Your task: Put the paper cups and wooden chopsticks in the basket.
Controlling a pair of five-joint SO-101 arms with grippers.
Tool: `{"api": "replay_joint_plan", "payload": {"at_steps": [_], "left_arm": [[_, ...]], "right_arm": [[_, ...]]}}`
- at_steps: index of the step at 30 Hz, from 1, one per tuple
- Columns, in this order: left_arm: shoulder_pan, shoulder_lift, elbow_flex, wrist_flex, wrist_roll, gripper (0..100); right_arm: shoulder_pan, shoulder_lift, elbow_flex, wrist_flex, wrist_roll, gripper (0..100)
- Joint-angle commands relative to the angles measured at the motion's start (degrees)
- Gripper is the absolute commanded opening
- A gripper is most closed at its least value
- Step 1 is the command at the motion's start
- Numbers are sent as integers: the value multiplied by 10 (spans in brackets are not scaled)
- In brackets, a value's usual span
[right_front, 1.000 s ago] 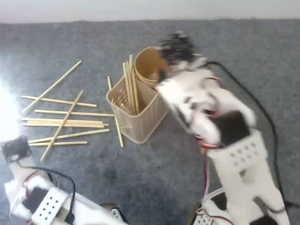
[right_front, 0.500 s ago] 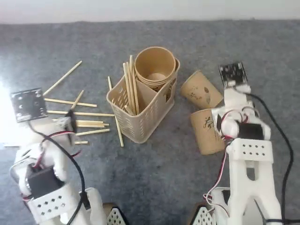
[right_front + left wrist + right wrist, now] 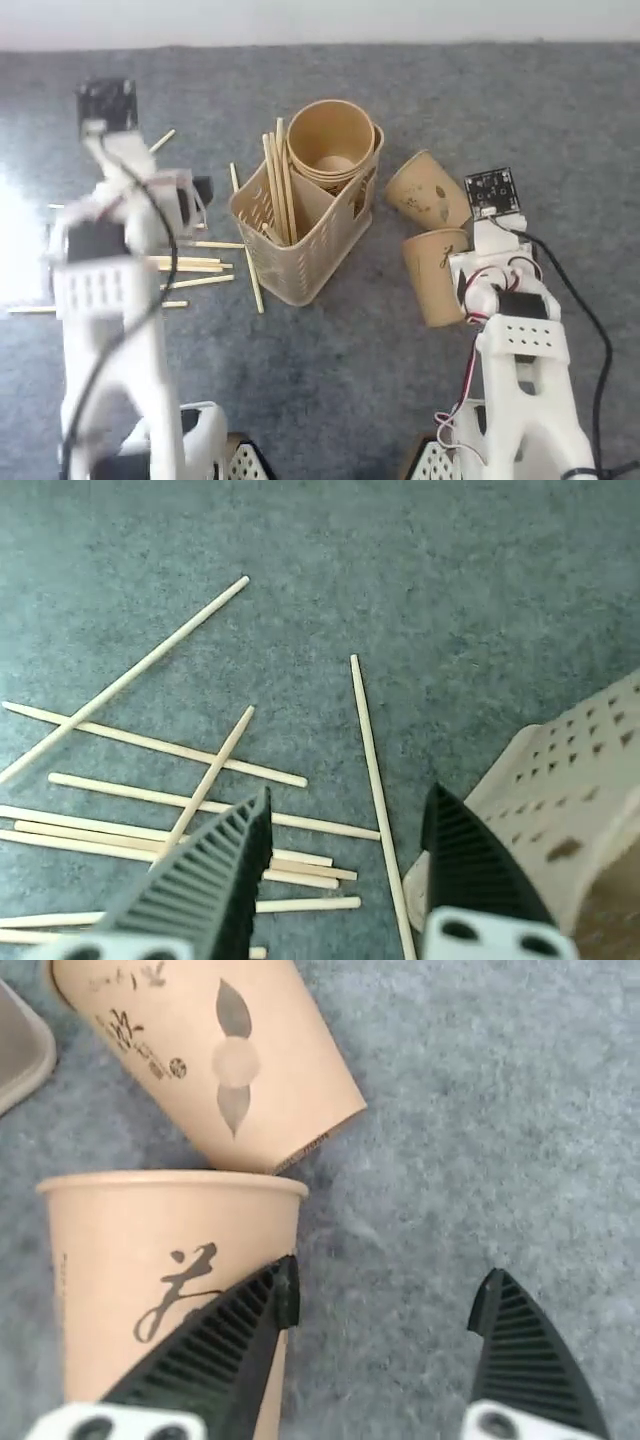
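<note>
Big change in the last sec: both arms moved. R arm (image 3: 520, 340) was up over the basket (image 3: 300, 270). It has pulled back and now sits at 3 o'clock of it, just right of the near cup (image 3: 435, 275) and far cup (image 3: 428, 190). L arm (image 3: 100, 280) was tucked low by its base. It has swung out over the loose sticks (image 3: 190, 265) at 9 o'clock of the basket.

L claw (image 3: 350, 798): fingers wide apart, nothing in it, hanging over the pile. A long stick (image 3: 366, 730) runs under the gap, close to the basket's corner.

R claw (image 3: 390, 1272): also wide apart, nothing in it. One finger is by the near cup's side, the other over bare mat (image 3: 450, 1110). Can't tell if it touches. The cup isn't btwn the fingers yet.

Where stuff is: the cup stack (image 3: 330, 140) stands in the basket's 1 o'clock half. The packed sticks (image 3: 278, 180) stand in the other half. Still out are 2 cups on their sides at 3-4 o'clock and a bunch of sticks at 9.

My guess: R side is done dropping and is lining up on the near cup. L side is set to grab a stick. Lots left to do.
</note>
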Motion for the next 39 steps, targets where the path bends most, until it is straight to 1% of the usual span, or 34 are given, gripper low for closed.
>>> {"api": "replay_joint_plan", "payload": {"at_steps": [1, 3, 5, 8, 10, 13, 17, 34, 36, 39], "left_arm": [[4, 203, -195, 33, 5, 231], [17, 283, -272, 62, 11, 231], [36, 357, -343, 108, 20, 231], [64, 454, -429, 177, 55, 229], [70, 507, -473, 199, 70, 229], [71, 573, -517, 207, 75, 229], [58, 633, -539, 206, 98, 228], [62, 812, -655, 207, 102, 228], [61, 826, -671, 216, 102, 227], [66, 843, -709, 248, 102, 175]], "right_arm": [[2, -12, 21, -51, 3, 292], [2, -12, 27, -61, 4, 292], [2, -11, 28, -63, 5, 292], [2, -7, 28, -67, 5, 292], [2, -7, 28, -70, 5, 292], [0, -7, 29, -70, 4, 292], [-20, -10, 38, -70, 7, 292], [-26, -12, 39, -71, 7, 292], [-26, -12, 40, -71, 7, 292], [-26, -12, 40, -71, 7, 292]]}}
